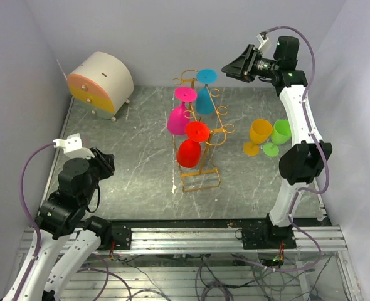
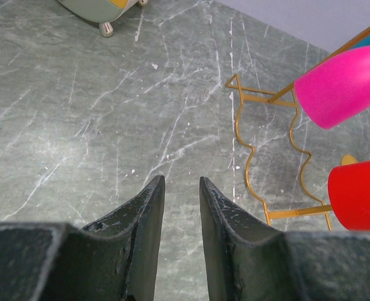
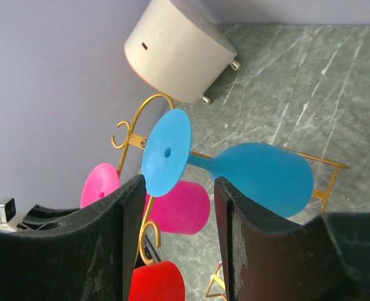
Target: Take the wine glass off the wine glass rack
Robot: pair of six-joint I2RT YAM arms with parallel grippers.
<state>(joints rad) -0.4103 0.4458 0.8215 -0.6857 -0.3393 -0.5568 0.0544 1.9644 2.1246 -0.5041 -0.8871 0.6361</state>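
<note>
The golden wire wine glass rack (image 1: 205,128) stands mid-table with three glasses hanging upside down: blue (image 1: 204,94), pink (image 1: 180,113) and red (image 1: 191,145). My right gripper (image 1: 226,68) is open, high at the back right of the rack, short of the blue glass. In the right wrist view the blue glass (image 3: 248,172) hangs just beyond the open fingers (image 3: 179,188), its foot between their tips. My left gripper (image 1: 107,164) is open and empty at the near left; its wrist view shows the rack base (image 2: 260,157), the pink glass (image 2: 342,84) and the red glass (image 2: 360,194).
An orange glass (image 1: 259,135) and a green glass (image 1: 278,137) stand on the table right of the rack. A cream round drawer box (image 1: 100,83) stands at the back left. Grey walls close in on three sides.
</note>
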